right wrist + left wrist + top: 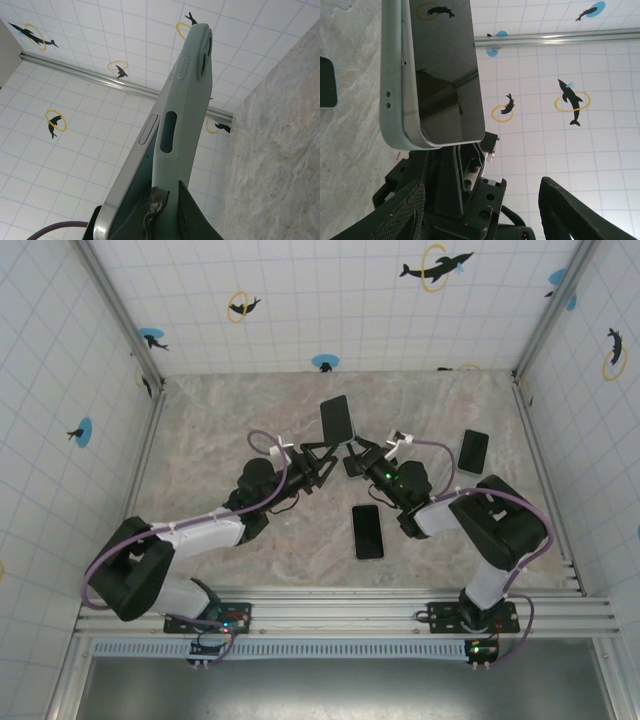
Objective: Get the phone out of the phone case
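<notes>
Step in hand: the hold during separation; the phone (445, 75) is already partly out of its pale green case (392, 75), its silver side and lower corner standing clear of the rim.

Position: the phone with its case is raised on end, somewhat tilted, clear of the surface (220, 430), about midway between the two arms.

Right tool (160, 212): closed on the lower end of the case rim, carrying case and phone alone; the side cut-outs of the case face its wrist camera.

Left tool (481, 182): jaws apart, holding nothing; its fingers (405, 210) stand to either side just below the phone's lower corner, near it but not touching.

Also noted: three bare dark handsets flat on the surface, two near the arms (368, 531), one off to the right (473, 451); I judge none belongs to this step.

Next move, as I judge it: the left tool must come up and take one part only, the phone's free edge, then peel or push against the right tool's hold; the right clamp appears to pinch the case rim alone; the grip on a thin rim wants to be square, since the glass looks slick.
</notes>
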Tool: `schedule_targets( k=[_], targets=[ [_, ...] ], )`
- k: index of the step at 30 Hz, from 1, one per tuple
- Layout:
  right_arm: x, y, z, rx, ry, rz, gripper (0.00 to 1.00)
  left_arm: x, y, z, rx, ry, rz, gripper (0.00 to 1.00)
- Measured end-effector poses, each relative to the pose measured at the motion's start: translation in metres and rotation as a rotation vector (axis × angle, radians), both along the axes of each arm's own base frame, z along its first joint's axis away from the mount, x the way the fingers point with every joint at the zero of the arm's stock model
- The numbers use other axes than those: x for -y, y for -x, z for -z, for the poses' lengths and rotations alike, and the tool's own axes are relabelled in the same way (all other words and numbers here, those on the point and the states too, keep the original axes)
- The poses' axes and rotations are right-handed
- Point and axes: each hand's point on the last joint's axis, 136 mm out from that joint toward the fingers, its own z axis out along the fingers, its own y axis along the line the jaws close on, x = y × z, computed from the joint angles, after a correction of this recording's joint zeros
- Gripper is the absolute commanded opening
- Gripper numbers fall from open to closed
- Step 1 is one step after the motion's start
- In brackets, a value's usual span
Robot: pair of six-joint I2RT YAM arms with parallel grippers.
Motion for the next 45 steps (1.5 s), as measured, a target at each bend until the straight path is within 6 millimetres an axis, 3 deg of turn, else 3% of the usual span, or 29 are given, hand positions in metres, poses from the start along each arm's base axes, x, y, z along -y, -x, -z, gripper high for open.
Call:
schedule_targets(
  k=[21,31,45],
  targets=[
    [-0.001,0.003,-0.008,0.05,-0.015,-0.002,0.0,0.013,-0.015,-0.003,-0.028,0.068,-0.013,0.54],
    [-0.001,0.003,-0.008,0.054,-0.017,-0.003,0.0,0.013,-0.015,-0.003,-0.035,0.07,-0.012,0.44],
    [0.001,0.0,-0.004,0.044,-0.011,-0.003,0.0,0.014,-0.011,0.002,-0.042,0.069,-0.008,0.47]
  ],
)
